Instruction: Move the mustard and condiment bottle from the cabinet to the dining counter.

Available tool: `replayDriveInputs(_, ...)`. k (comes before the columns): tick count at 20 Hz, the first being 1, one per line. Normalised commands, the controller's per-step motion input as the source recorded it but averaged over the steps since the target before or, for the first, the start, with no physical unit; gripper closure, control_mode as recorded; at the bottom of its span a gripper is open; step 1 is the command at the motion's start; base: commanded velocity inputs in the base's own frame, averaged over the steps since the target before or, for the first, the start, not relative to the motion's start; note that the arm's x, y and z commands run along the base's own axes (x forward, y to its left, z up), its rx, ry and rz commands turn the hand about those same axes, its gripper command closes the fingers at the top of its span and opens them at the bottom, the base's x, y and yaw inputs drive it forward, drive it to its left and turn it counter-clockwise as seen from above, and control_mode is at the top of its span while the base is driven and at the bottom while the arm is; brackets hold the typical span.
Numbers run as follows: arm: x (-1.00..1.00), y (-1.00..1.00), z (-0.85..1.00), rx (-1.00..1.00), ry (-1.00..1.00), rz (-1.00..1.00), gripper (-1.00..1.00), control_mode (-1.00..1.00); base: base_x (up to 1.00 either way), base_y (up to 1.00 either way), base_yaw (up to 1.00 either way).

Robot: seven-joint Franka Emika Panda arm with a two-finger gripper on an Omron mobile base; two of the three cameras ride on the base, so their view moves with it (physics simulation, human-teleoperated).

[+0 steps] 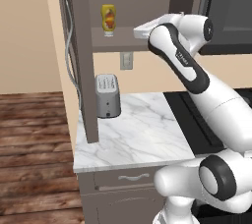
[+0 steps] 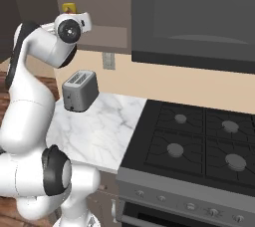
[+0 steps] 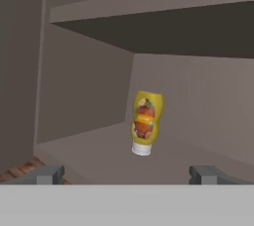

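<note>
Evidently the first pick is in hand: the mustard (image 3: 145, 122) stands cap-down on the cabinet (image 1: 83, 46) floor, apart from and ahead of the gripper (image 3: 127, 174), whose jaws are spread wide and empty. Next, I judge, it must advance until the fingertips (image 3: 49, 174) flank the bottle, then close. Arm raised, elbow bent, hand level at shelf height.

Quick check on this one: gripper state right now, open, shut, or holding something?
Gripper: open, jaws wide apart, holding nothing; the mustard stands ahead of it on the bottom board of the cabinet, untouched.
</note>
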Motion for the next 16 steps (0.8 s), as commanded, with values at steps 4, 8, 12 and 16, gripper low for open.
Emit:
replayDriveInputs(4, 0.28, 0.14, -0.05, 0.0, 0.0, 0.0, -1.0, -1.0, 0.0, 0.0, 0.0)
replayDriveInputs(8, 0.2, 0.14, -0.02, 0.0, 0.0, 0.01, -1.0, -1.0, 0.0, 0.0, 0.0)
replayDriveInputs(12, 0.19, 0.0, 0.0, 0.0, 0.0, 0.02, -1.0, -1.0, 0.0, 0.0, 0.0)
replayDriveInputs(16, 0.19, 0.0, 0.0, 0.01, 0.0, 0.03, -1.0, -1.0, 0.0, 0.0, 0.0)
